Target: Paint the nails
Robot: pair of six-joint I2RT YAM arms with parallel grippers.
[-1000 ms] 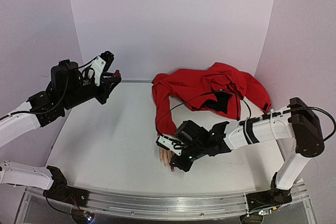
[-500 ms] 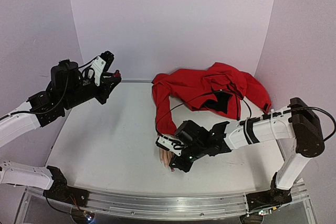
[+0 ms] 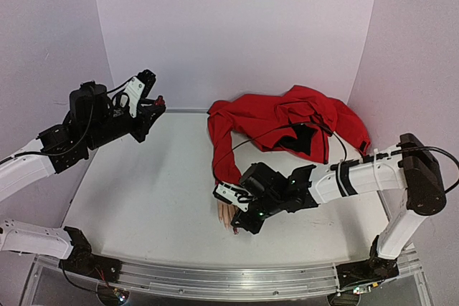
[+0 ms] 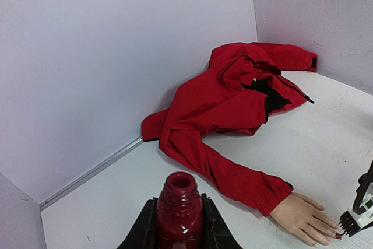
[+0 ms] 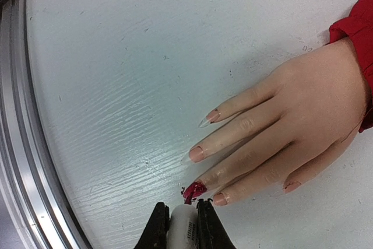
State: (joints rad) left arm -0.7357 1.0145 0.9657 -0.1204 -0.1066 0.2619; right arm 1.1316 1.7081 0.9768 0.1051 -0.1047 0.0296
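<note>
So the mannequin hand (image 5: 303,109) is smooth matte flesh-coloured plastic. It lies palm down on the white table (image 5: 116,56), which has a faint wood-grain-ish texture and a brushed metal rail (image 5: 14,115) along its edge. The nails (image 5: 196,153) are long pointy ovals. In the right wrist view the top two look pale pink with clear tips, the third one down is blobbed in glossy dark red, and the two below it look plain pink. The wrist disappears into the cuff of a crumpled red jacket (image 3: 287,123) heaped by the back wall.

The right arm stretches low across the table toward the left. The right gripper (image 5: 180,225) sits right at the fingertips, pinched narrow on a small white cap (image 5: 182,236) whose end touches that red nail; the brush itself is too small to make out.

The left arm is raised at the back left, well apart from the mannequin hand. The left gripper (image 4: 179,217) is clamped on an upright polish bottle (image 4: 179,193), glossy dark red with a rounded body and its round mouth facing up
</note>
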